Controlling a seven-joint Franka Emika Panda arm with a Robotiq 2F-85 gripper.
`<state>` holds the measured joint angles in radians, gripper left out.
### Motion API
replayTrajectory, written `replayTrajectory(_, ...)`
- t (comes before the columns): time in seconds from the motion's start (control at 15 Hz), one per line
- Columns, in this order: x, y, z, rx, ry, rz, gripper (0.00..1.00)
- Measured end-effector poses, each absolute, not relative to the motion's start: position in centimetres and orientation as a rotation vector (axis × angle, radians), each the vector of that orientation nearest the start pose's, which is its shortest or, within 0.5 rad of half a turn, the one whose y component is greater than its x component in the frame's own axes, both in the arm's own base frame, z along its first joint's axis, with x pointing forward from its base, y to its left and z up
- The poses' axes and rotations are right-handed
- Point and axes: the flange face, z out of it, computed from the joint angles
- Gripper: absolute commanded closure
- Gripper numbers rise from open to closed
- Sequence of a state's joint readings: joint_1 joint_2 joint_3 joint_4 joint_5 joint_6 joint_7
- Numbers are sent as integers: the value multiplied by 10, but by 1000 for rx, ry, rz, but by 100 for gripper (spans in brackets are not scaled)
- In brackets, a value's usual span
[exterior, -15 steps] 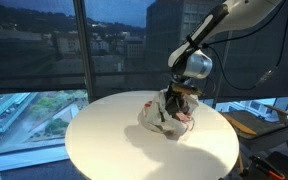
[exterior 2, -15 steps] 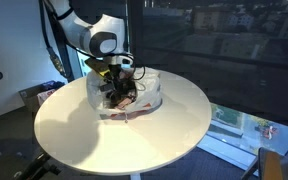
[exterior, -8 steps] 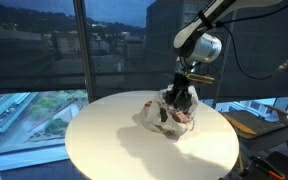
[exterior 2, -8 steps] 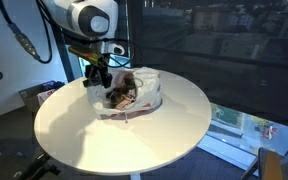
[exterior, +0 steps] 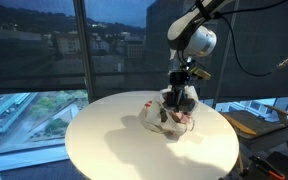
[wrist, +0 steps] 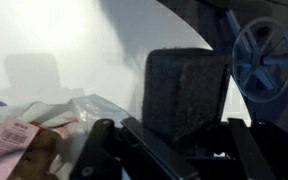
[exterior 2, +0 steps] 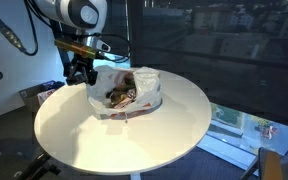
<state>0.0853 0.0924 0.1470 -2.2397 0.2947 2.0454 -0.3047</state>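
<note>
My gripper (wrist: 189, 140) is shut on a dark, rough rectangular block (wrist: 184, 90), which stands upright between the jaws in the wrist view. In both exterior views the gripper (exterior: 181, 84) (exterior 2: 81, 72) hangs above the round white table (exterior: 104, 140) (exterior 2: 94, 135), at the edge of a crumpled white plastic bag (exterior: 170, 113) (exterior 2: 126, 92). The bag lies open on the table with several snack packets inside. One pink-labelled packet (wrist: 9, 140) shows at the lower left of the wrist view. The block (exterior 2: 79, 75) is clear of the bag.
Large windows with a night city view stand behind the table. A chair or bench (exterior: 256, 125) is beyond the table's edge, and low furniture (exterior 2: 34, 95) stands near the arm's base. A round wheel-like object (wrist: 262, 58) shows past the table rim.
The gripper has risen out of the bag holding the dark block and shifted sideways to the bag's edge. The bag has settled slightly.
</note>
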Motion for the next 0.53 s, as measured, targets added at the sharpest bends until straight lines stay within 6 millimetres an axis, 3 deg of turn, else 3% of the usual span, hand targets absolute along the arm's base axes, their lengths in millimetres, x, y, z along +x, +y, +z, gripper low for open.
replayTrajectory(0.33,512,197,284,-2683,-844,490,92)
replayTrajectory(0.53,530,220,264,-2594,-1014,580,93)
